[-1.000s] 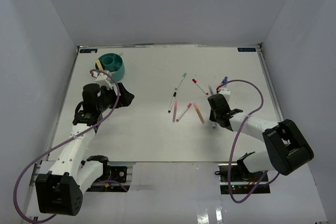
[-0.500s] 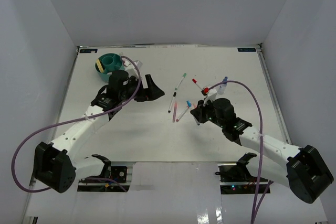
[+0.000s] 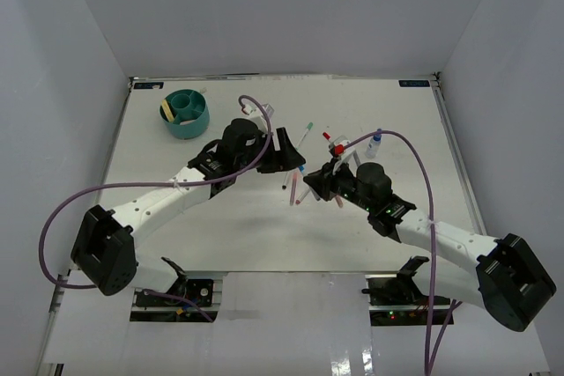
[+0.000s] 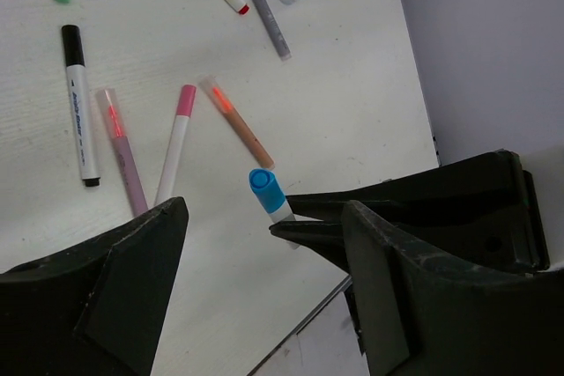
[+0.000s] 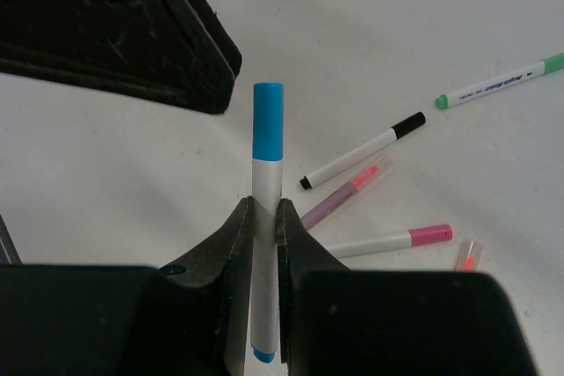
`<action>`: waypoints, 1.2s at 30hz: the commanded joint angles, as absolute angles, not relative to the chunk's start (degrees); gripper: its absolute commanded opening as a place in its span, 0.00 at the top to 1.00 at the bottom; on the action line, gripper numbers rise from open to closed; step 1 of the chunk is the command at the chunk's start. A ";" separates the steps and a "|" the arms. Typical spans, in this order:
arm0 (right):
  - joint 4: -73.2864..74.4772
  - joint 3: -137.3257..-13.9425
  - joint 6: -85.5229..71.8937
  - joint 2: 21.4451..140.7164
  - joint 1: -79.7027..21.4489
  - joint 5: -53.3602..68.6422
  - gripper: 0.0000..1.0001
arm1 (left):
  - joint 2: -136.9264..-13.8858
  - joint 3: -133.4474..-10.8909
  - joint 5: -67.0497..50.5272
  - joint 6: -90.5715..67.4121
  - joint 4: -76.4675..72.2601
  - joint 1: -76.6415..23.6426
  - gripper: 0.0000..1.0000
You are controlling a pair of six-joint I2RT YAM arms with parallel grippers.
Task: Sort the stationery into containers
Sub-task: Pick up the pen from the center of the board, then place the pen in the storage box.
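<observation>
My right gripper (image 5: 263, 210) is shut on a white marker with a blue cap (image 5: 267, 138) and holds it off the table, cap pointing at my left gripper (image 3: 289, 152). The left gripper (image 4: 264, 217) is open. In its wrist view the blue cap (image 4: 263, 191) shows between its spread fingers without touching them. On the table lie a black-capped marker (image 4: 77, 103), a pink-capped one (image 4: 176, 143), a green-capped one (image 3: 307, 130), a red-capped one (image 3: 328, 138), and two translucent pens (image 4: 123, 158). The teal organizer (image 3: 197, 121) stands far left.
A small blue-capped bottle (image 3: 374, 142) and a grey pen (image 4: 263, 11) lie at the right of the marker group. A cream tape roll (image 3: 165, 109) sits at the organizer's left edge. The white enclosure walls close in on three sides.
My left arm has swung from the organizer to the table's middle. My right gripper has lifted the blue-capped marker and carried it left, up to the left gripper.
</observation>
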State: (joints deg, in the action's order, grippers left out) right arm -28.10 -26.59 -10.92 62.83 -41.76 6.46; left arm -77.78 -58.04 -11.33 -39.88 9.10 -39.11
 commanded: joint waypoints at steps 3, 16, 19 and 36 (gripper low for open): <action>-34.54 -28.83 -11.25 63.28 -42.19 6.16 0.92 | -79.54 -60.56 -9.05 -41.22 6.24 -41.75 0.25; -37.26 -28.48 -12.04 65.04 -42.19 5.89 0.91 | -82.79 -59.94 -9.23 -41.57 2.03 -42.89 0.81; -37.44 -28.56 -12.04 65.48 -42.19 5.89 0.86 | -82.71 -59.94 -9.05 -41.22 1.50 -42.89 0.91; -15.76 -33.75 -7.56 61.26 -42.01 -9.48 0.04 | -84.81 -72.15 12.74 -19.17 10.99 -30.78 1.00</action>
State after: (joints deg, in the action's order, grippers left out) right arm -22.28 -30.74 -9.34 63.29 -41.82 -3.31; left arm -84.03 -67.31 6.55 -26.52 9.63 -36.64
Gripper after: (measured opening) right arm 0.958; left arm 0.242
